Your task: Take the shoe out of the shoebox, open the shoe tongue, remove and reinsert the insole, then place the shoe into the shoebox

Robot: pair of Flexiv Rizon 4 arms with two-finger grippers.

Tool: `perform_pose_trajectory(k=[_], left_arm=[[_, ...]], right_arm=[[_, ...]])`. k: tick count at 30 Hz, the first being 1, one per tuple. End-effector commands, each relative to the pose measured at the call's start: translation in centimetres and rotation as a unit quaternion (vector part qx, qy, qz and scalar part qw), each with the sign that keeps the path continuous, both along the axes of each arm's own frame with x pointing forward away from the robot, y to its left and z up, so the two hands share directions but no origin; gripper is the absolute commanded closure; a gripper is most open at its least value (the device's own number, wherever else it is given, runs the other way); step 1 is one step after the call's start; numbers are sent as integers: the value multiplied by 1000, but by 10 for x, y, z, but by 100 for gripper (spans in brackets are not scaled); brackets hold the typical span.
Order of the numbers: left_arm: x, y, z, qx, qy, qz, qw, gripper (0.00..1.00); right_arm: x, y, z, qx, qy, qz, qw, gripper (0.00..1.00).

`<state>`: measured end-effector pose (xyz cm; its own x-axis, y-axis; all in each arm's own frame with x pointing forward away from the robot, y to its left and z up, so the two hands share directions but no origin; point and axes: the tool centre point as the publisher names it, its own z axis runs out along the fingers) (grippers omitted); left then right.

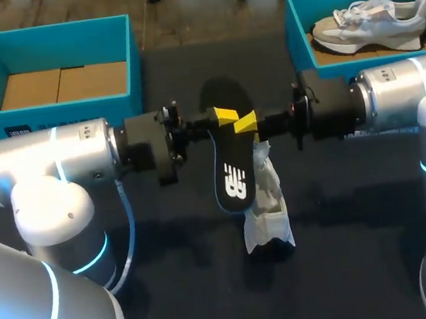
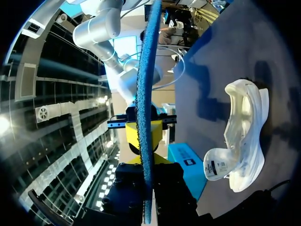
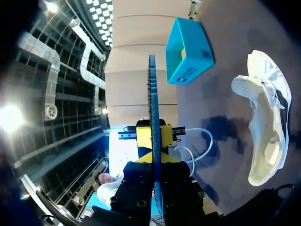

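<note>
A black insole (image 1: 231,165) with a white logo hangs in the air over the middle of the table, and both grippers hold it from opposite sides. My left gripper (image 1: 225,115) comes in from the left and is shut on the insole's upper part. My right gripper (image 1: 246,122) meets it from the right and pinches the same spot. In the wrist views the insole (image 2: 143,94) (image 3: 154,103) shows edge-on, blue, running between the fingers of the left gripper (image 2: 145,141) and the right gripper (image 3: 154,141). A white shoe (image 1: 269,207) (image 2: 242,136) (image 3: 268,117) lies on the dark table, partly hidden beneath the insole.
A cyan shoebox (image 1: 50,32) (image 3: 188,52) with cardboard in its bottom stands at the back left. A second cyan shoebox (image 1: 300,47) (image 2: 188,165) at the back right holds another pale shoe (image 1: 371,22). Bare dark table lies in front of the white shoe.
</note>
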<state>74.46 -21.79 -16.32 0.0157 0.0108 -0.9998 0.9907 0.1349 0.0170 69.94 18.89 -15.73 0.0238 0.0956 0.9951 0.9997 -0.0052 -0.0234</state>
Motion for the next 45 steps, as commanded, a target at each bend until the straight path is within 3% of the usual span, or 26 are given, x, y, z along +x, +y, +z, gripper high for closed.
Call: perform_pose_trajectory(k=[1,10,15,18,21,24,45], left_arm=[[0,-1,-1,-4,15,3,1000,100],[-7,7,-10,-1,65,-8,998,100],[-21,10,-15,3,104,-17,994,100],[-30,10,-16,-1,125,-26,992,100],[-37,9,-17,-11,171,-26,985,100],[-45,10,-17,-17,228,-37,973,100],[-45,10,-17,-17,228,-37,973,100]], right_arm=[[-2,0,-2,1,1,-13,1000,0],[-17,-43,-6,-23,-49,-64,997,0],[-17,-64,-11,-41,-83,-68,993,0],[-16,-74,-14,-57,-119,-63,989,0],[-16,-80,-13,-85,-201,-56,974,0],[-16,-82,-14,-102,-201,-61,972,0],[-16,-82,-14,-102,-201,-61,972,0]])
